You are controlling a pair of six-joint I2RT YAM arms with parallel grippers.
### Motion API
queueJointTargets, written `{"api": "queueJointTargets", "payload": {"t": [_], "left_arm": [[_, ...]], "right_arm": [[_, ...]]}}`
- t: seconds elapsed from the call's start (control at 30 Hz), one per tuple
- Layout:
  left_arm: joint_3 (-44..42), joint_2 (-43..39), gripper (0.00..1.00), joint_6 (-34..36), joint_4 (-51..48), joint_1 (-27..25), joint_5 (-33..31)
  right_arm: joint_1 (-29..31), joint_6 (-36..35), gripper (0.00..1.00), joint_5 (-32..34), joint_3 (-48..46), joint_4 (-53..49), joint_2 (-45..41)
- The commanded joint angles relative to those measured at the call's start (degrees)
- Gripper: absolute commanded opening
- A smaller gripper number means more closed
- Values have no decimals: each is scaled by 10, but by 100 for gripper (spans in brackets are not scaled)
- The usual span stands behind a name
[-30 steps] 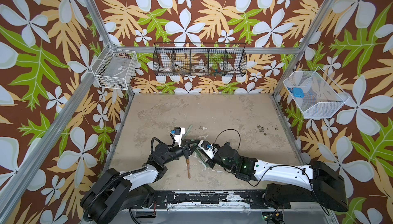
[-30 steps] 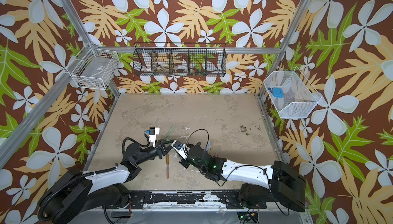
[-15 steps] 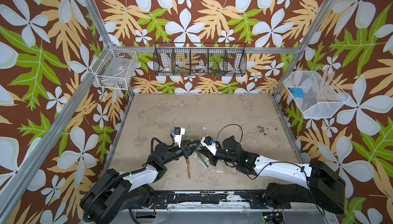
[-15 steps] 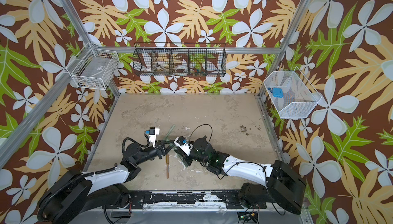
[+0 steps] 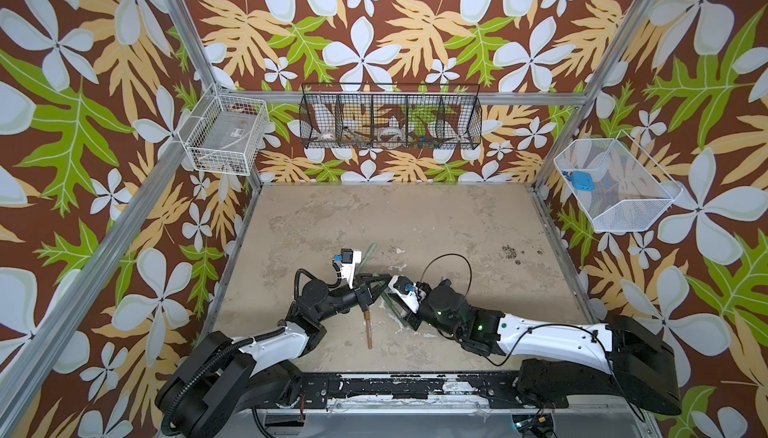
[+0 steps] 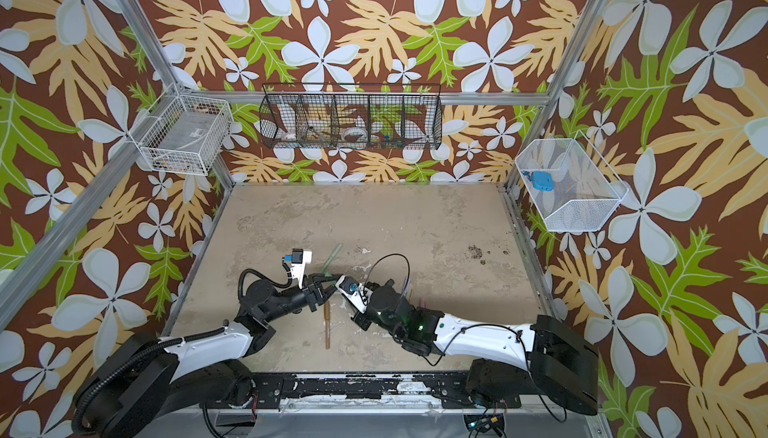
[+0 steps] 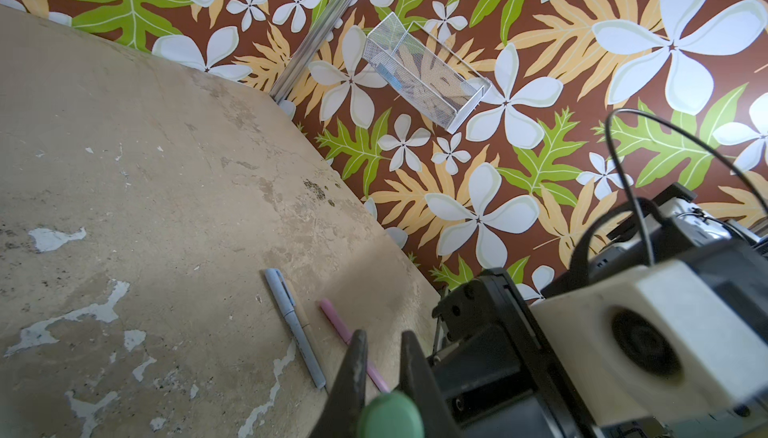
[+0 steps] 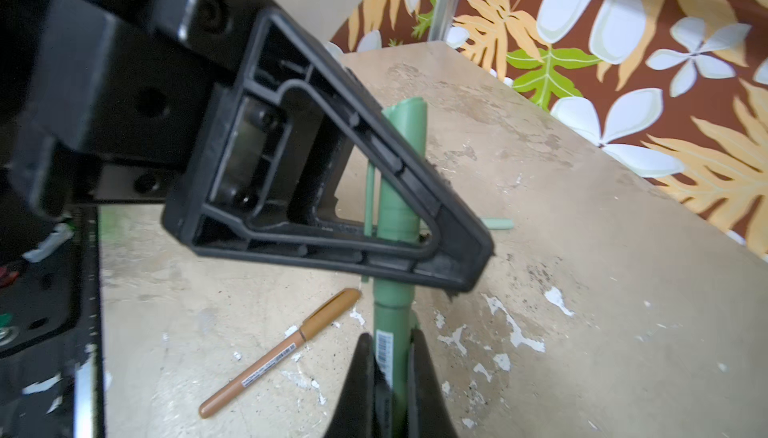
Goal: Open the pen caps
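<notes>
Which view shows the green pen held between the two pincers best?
Right wrist view: the green pen shows nearly full length, cap and barcoded barrel. Left wrist view shows only its rounded end; in both top views it is a small sliver, mostly hidden.

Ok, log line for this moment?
left end effector: shut on green cap | right end effector: shut on green pen body | cap: seated | brown pen: capped, on table

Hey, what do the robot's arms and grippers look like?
The left arm and right arm have white shell links between black joints and bulky black bases. Thin black cables loop at the wrists, and small green lights glow on the right arm. Each wrist carries a white camera mount. The left gripper and right gripper are black; the left's fingers are ribbed triangular frames.
</notes>
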Motion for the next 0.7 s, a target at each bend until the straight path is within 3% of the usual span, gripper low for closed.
{"api": "queueJointTargets", "payload": {"t": [0.0, 0.1, 0.17, 0.4, 0.47, 0.57, 0.67], "left_arm": [[1, -8, 0, 12, 21, 9, -74], [-3, -17, 0, 11, 20, 11, -78], [-5, -22, 0, 8, 20, 15, -81], [-11, -28, 0, 1, 24, 21, -83], [-10, -27, 0, 1, 24, 22, -83], [-10, -26, 0, 0, 24, 24, -82], [-12, -30, 0, 0, 22, 25, -83]], "right_arm": [[-46, 18, 0, -169, -19, -45, -21], [-71, 20, 0, -231, -25, -44, -26], [-71, 13, 0, -211, -17, -60, -18], [42, -35, 0, 120, 23, -110, 27], [62, -38, 0, 180, 35, -118, 51], [65, -34, 0, 194, 42, -124, 63], [58, -33, 0, 120, 32, -116, 53]]}}
